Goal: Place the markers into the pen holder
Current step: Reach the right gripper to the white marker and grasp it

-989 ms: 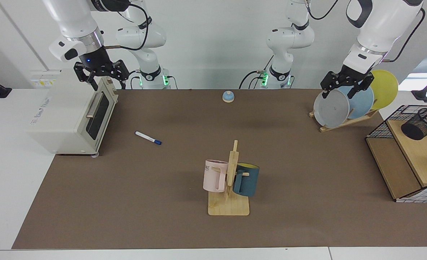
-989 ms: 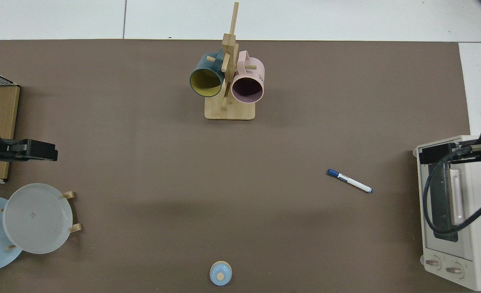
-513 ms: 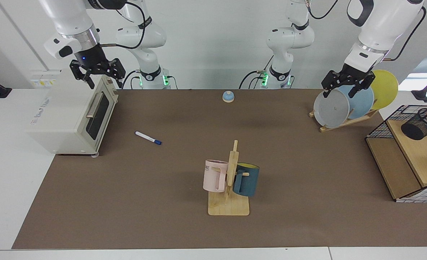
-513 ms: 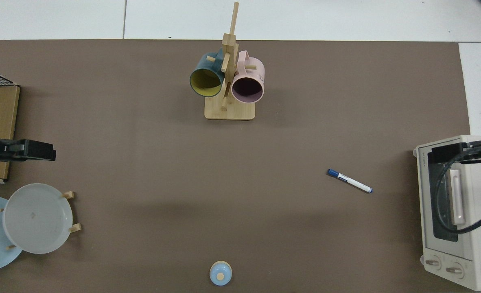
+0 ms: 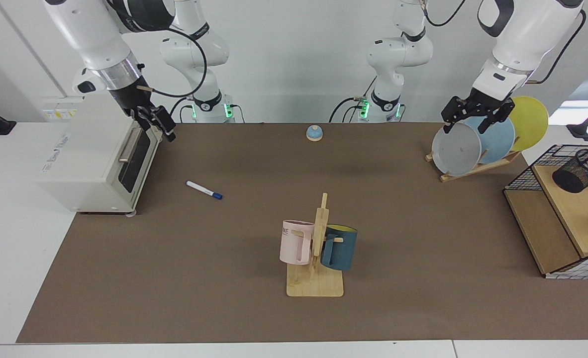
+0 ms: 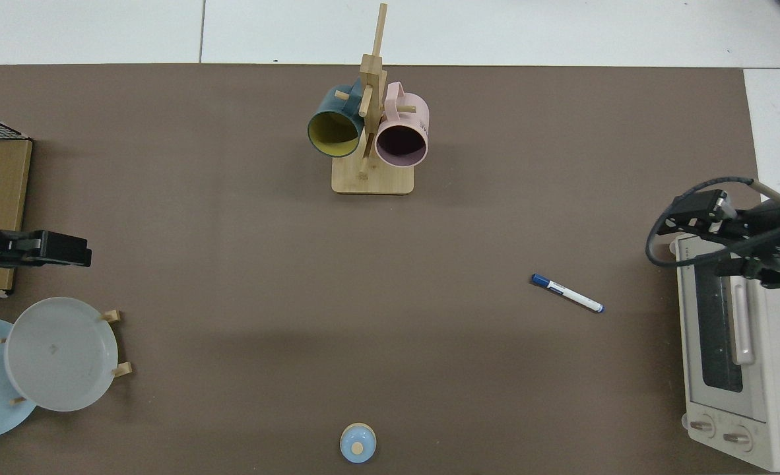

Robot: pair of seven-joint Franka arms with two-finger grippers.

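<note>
The marker lay flat on the brown counter, with its blue cap pointing toward the mug stand. My right hand hung up in the air by the top corner of the toaster oven, well apart from the marker. It was open. My left hand waited above the plates, fingers apart and empty. The pen holder sat on the wooden shelf of the wire rack.
</note>
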